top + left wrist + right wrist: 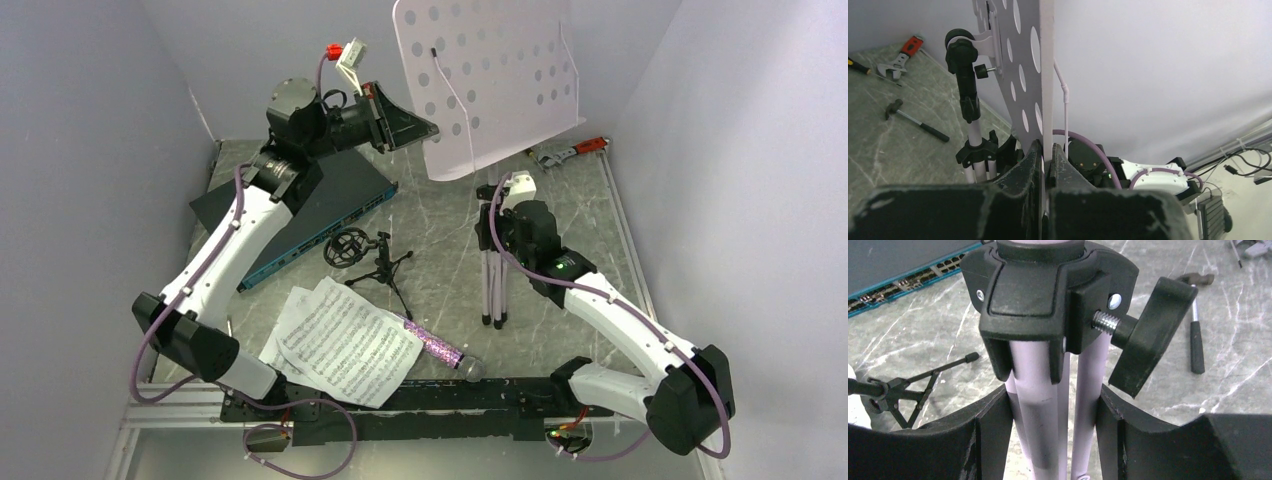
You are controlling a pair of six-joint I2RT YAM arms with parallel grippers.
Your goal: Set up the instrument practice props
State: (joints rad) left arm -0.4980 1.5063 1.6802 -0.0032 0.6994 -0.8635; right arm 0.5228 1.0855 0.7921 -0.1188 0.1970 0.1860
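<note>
Right gripper [1052,415] around music stand [490,85] legs — left gripper [1046,165] on panel edge

White links [235,235], black joints [195,345], purple cables [1083,139] — seemingly a green light [563,266] on the right arm [620,315].

Pale walls [90,120], grey marbled tabletop [445,225]

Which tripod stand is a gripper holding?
The music stand: right gripper around its pale lilac legs, left gripper pinching its panel. The black mic stand is untouched.
</note>
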